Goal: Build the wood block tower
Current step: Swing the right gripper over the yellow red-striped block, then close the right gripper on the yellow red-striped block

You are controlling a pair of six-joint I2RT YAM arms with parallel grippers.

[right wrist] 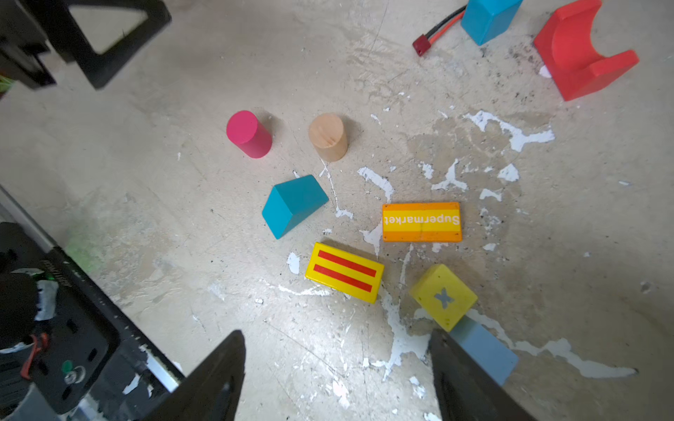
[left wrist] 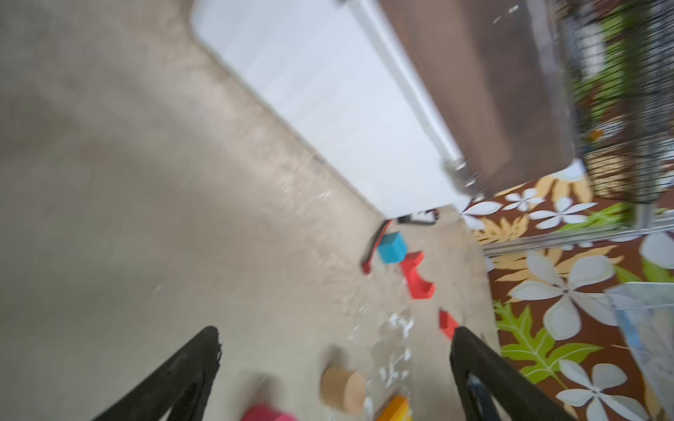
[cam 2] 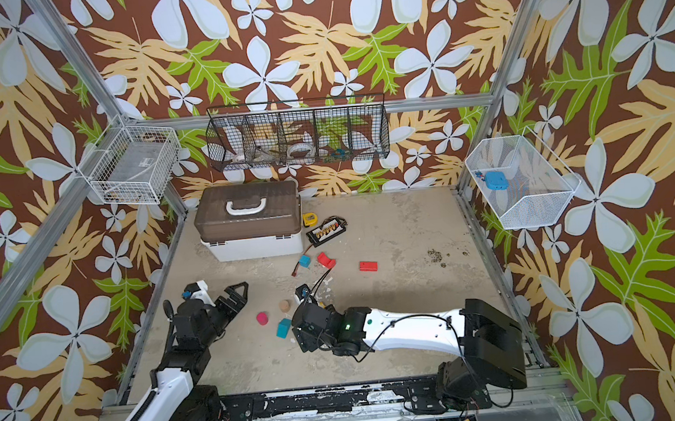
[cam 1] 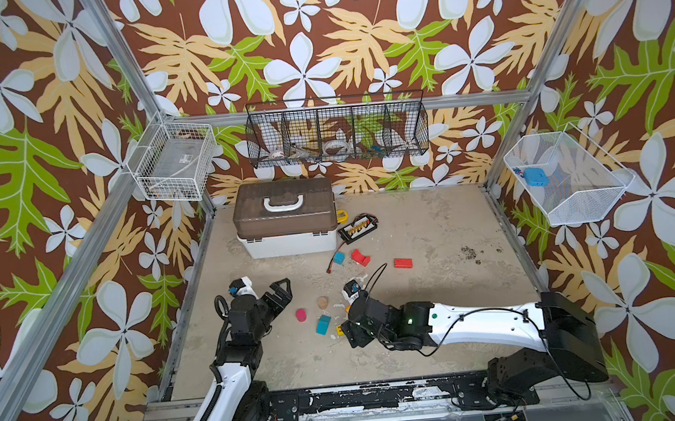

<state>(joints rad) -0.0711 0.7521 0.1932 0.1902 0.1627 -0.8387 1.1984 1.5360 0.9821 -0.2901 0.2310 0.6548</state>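
Beneath the right gripper (right wrist: 336, 332), spread empty like the left gripper (left wrist: 335, 330), an orange block (right wrist: 422, 222) reads "Supermarket" beside a striped yellow block (right wrist: 344, 272)

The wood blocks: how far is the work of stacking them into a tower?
Done: nothing; no stack stands yet. The pink cylinder, tan cylinder, teal block, Supermarket block and red arch all sit apart on the table. In hand: nothing; the left gripper and right gripper are open and empty. Left: all the stacking.
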